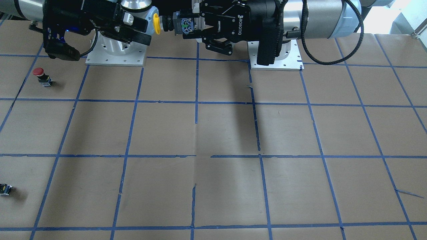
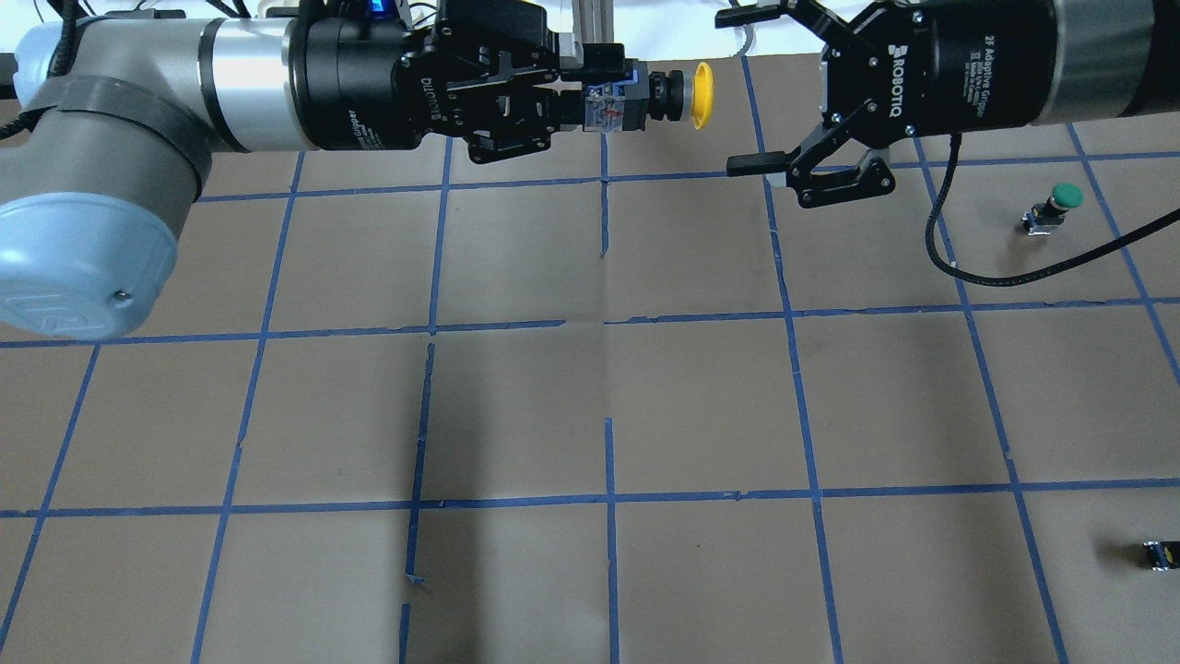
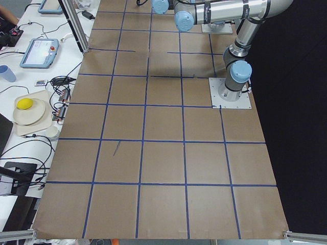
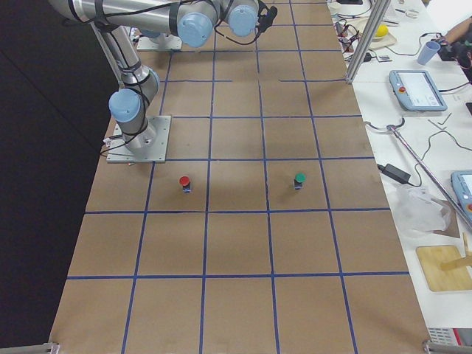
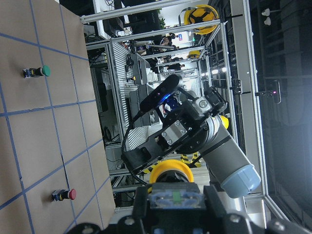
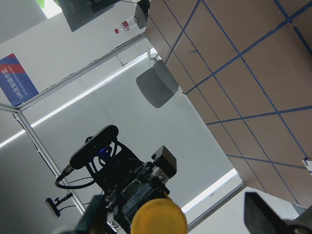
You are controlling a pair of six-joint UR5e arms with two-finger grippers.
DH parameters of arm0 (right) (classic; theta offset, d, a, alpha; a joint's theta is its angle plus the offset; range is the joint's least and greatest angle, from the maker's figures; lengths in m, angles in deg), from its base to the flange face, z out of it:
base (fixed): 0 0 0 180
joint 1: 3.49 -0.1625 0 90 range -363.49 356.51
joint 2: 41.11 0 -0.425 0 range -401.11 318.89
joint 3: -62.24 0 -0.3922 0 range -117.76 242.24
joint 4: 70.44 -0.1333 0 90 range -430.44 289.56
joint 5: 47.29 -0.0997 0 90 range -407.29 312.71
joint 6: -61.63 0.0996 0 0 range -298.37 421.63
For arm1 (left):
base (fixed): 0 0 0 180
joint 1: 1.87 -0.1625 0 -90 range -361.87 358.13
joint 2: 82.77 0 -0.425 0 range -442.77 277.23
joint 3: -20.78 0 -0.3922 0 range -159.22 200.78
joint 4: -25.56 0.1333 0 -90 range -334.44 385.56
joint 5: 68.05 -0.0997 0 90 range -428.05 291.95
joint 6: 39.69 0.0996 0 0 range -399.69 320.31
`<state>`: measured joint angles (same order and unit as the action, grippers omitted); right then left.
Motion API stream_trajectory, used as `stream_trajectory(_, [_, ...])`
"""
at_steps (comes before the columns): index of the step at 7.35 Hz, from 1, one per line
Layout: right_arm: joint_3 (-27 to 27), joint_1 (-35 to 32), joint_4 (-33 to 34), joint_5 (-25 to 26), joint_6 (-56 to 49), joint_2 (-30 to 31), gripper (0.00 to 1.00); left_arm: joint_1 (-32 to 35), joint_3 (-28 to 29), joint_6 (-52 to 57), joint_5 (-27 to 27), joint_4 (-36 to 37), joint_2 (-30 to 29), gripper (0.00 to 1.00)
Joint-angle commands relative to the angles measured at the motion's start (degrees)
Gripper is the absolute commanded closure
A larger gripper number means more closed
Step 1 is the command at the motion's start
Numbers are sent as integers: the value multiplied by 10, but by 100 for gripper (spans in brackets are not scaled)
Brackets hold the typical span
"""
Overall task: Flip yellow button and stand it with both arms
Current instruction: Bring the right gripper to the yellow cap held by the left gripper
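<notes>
The yellow button is held in the air, lying sideways, high over the table's robot side. My left gripper is shut on its black body, and its yellow cap points at my right gripper. The right gripper is open, with its fingertips just short of the cap and not touching it. In the left wrist view the cap shows above the held body. In the right wrist view the cap sits low between the spread fingers.
A red-capped button and a green-capped button stand on the brown table on the robot's right side. Both arm bases sit at the table's robot side.
</notes>
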<state>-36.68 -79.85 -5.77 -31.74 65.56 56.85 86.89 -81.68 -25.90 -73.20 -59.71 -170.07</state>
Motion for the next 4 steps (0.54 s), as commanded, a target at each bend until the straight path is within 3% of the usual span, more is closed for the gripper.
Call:
stream_trajectory(1, [-17, -16, 4, 2, -3, 16, 2, 0, 1, 1, -5, 6, -1, 98])
stream_trajectory(4, [-17, -21, 14, -6, -1, 21, 9, 0, 1, 1, -5, 6, 1, 98])
